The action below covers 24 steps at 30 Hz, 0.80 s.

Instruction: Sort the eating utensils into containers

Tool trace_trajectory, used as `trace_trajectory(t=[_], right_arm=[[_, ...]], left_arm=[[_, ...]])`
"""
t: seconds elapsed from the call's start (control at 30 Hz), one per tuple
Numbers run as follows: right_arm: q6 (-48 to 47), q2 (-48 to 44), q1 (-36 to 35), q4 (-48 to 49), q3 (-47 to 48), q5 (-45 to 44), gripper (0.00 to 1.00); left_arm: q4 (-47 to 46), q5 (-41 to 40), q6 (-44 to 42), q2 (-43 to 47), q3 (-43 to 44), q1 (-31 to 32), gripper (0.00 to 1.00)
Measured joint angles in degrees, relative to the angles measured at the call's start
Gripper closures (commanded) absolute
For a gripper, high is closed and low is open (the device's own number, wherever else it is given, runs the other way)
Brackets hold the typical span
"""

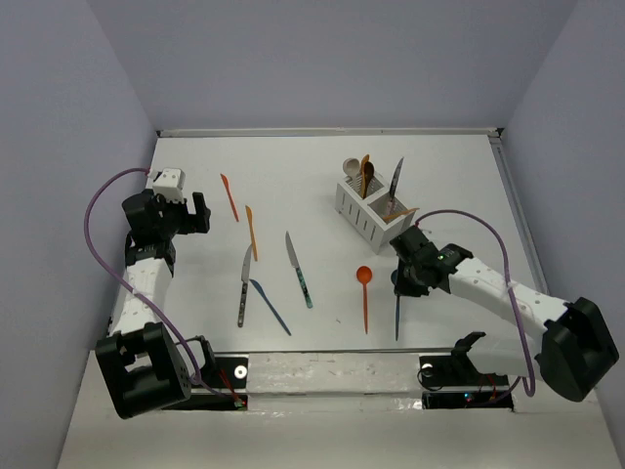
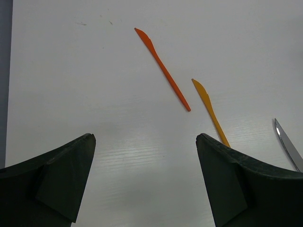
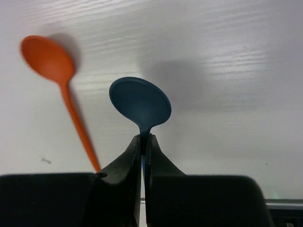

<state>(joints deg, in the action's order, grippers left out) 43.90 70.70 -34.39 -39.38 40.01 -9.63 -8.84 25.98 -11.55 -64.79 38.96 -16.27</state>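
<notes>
Right claw [image 3: 143, 142] is clamped shut on the neck of the slim blue plastic spoon [image 3: 140, 101], whose handle runs back toward the bases. The white slatted two-compartment caddy [image 1: 363, 217] stands just beyond, nearer this arm. Left claw [image 2: 144, 139] gapes wide, empty.

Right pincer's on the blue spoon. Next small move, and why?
Probably a short straight lift. The right pincer is shut on the blue spoon at its neck, and the orange spoon lies close beside it, so rising before any sideways travel should avoid dragging that one. The white caddy sits just beyond the pincer, so the carry afterwards looks short.
</notes>
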Motion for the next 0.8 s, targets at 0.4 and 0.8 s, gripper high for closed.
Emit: trace_trajectory(t=[0.4, 0.8], right_arm=[[-11.04, -23.26, -2.82, -1.01, 28.57, -6.73, 1.0], [-43.1, 16.06, -1.7, 44.52, 42.01, -11.41, 1.0]], left_arm=[[-1.68, 0.87, 0.04, 0.2, -0.28, -0.35, 0.01], [-3.82, 2.45, 0.0, 3.02, -4.48, -0.35, 0.01]])
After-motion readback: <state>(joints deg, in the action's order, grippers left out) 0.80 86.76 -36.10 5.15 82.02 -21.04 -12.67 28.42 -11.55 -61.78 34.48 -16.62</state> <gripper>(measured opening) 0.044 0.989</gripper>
